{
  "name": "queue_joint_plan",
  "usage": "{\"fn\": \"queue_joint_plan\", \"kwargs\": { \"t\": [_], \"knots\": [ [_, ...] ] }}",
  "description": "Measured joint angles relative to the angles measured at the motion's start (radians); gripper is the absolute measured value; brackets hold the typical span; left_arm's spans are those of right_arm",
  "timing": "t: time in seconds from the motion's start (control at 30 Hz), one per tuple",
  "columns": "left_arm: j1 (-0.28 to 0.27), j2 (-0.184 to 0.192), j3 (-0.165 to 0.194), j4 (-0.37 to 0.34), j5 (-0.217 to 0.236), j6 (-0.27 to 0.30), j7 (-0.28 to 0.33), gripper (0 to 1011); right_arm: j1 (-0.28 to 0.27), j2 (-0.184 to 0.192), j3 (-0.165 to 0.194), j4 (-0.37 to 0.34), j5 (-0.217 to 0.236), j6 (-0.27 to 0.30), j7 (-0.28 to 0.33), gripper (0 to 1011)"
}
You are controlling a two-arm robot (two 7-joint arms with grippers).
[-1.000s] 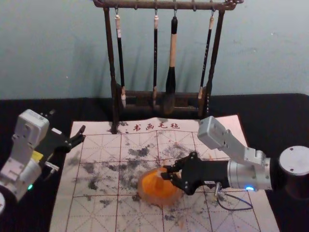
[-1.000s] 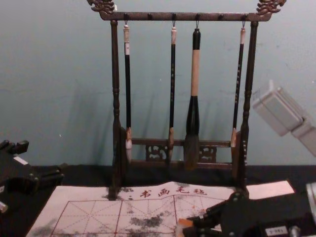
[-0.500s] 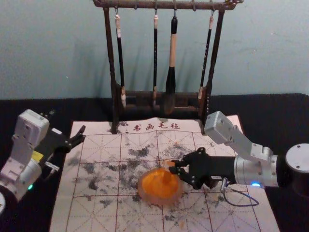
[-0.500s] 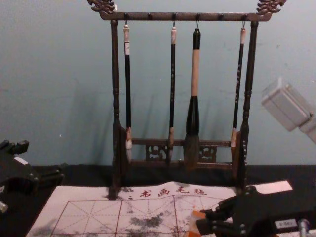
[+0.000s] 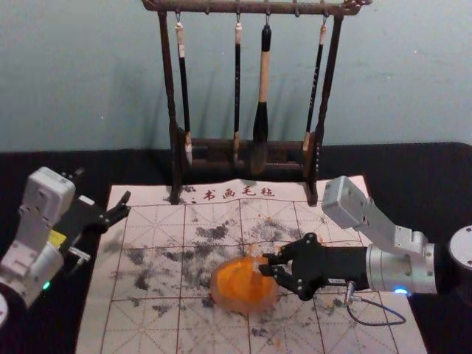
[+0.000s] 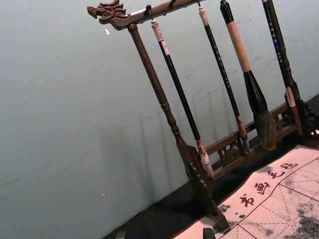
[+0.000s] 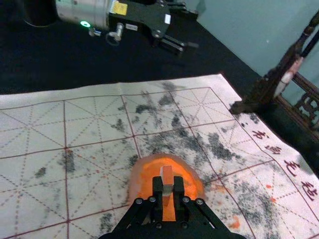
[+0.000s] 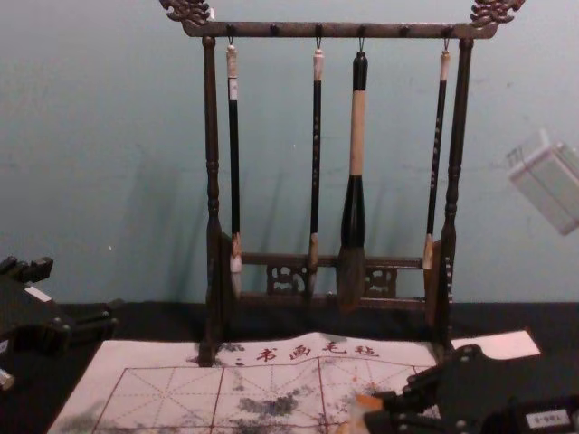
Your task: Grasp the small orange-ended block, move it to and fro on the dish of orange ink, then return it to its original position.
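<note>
The small block (image 7: 167,185) is over the right side of the dish (image 5: 217,289), w/ an orange end on top & a pale part under it. Can't tell if its low end touches the ink. The R hand (image 5: 268,264) has it: its two fingers (image 7: 158,187) are clamped on the block, one on each side. That hand comes in from the right, & its arm (image 5: 402,269) has a blue light on it.

The dish is round, w/ a see-thru rim & lots of orange ink (image 5: 237,282) in it. It sits on a big pale mat (image 5: 147,324) w/ red lines making squares, black smudges, & a few orange spots near the dish. The mat has red writing (image 5: 237,193) near its far edge.

The L hand (image 5: 126,206) is parked up by the mat's left edge, its fingers apart w/ a gap btwn them. Its arm (image 5: 33,262) has a green light.

At the back there's a dark wood rack (image 5: 174,96) w/ 4 brushes hanging down in a row; the 3rd from the left (image 5: 261,122) is the fattest. The desk (image 5: 424,177) is black, & a blue-gray wall (image 5: 81,74) is behind.
</note>
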Motion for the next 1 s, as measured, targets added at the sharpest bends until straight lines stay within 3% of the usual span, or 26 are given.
{"fn": "queue_joint_plan", "kwargs": {
  "t": [0.4,0.8,1.0],
  "knots": [
    [0.000,0.000,0.000,0.000,0.000,0.000,0.000,1001,-0.001,0.004,-0.002,-0.019,0.012,-0.003,-0.005,94],
    [0.000,0.000,0.000,0.000,0.000,0.000,0.000,1002,-0.047,0.031,0.071,-0.077,0.069,0.010,-0.073,93],
    [0.000,0.000,0.000,0.000,0.000,0.000,0.000,1002,-0.085,0.074,0.118,-0.138,0.087,0.020,-0.111,93]
  ]
}}
